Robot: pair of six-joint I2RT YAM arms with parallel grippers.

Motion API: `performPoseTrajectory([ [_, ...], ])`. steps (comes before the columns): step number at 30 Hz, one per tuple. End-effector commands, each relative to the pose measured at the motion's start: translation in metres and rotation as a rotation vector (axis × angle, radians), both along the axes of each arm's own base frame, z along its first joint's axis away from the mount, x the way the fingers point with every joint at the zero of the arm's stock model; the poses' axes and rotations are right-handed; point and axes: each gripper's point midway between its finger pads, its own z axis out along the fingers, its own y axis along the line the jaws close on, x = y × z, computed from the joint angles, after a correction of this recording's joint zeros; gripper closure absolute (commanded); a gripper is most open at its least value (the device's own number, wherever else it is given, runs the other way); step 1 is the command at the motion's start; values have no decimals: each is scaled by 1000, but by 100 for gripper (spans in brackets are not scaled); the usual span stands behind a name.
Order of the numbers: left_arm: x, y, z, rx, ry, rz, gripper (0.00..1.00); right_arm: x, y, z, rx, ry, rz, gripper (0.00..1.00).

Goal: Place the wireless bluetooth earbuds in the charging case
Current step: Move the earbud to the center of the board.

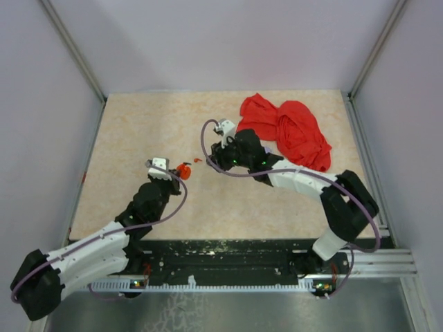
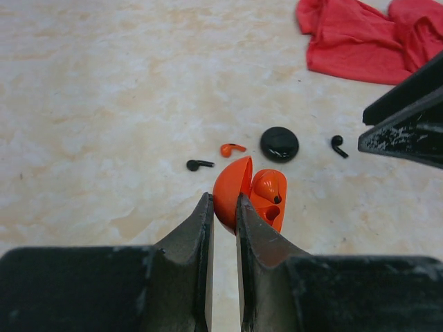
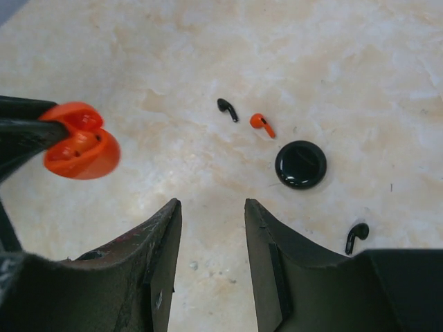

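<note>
A round black puck lies on the table; it also shows in the right wrist view [image 3: 301, 164]. Two tiny black earbuds [image 2: 199, 164] [image 2: 338, 146] lie on either side of it, also seen from the right wrist [image 3: 227, 108] [image 3: 357, 236]. A small orange earbud [image 3: 261, 124] lies between. My left gripper [image 2: 223, 200] is shut on the lid of the open orange clamshell charging case [image 2: 249, 194], held above the table. My right gripper [image 3: 213, 204] is open and empty, hovering near the puck.
A crumpled red cloth [image 1: 287, 128] lies at the back right of the marbled table [image 1: 138, 131]. The two grippers face each other closely mid-table [image 1: 197, 162]. Grey walls and metal rails enclose the table.
</note>
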Motion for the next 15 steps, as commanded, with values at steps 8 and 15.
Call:
performPoseTrajectory([
  [8, 12, 33, -15, -56, 106, 109, 100, 65, 37, -47, -169, -27, 30, 58],
  [15, 11, 36, -14, -68, 90, 112, 100, 89, 57, -70, -233, -34, 60, 57],
])
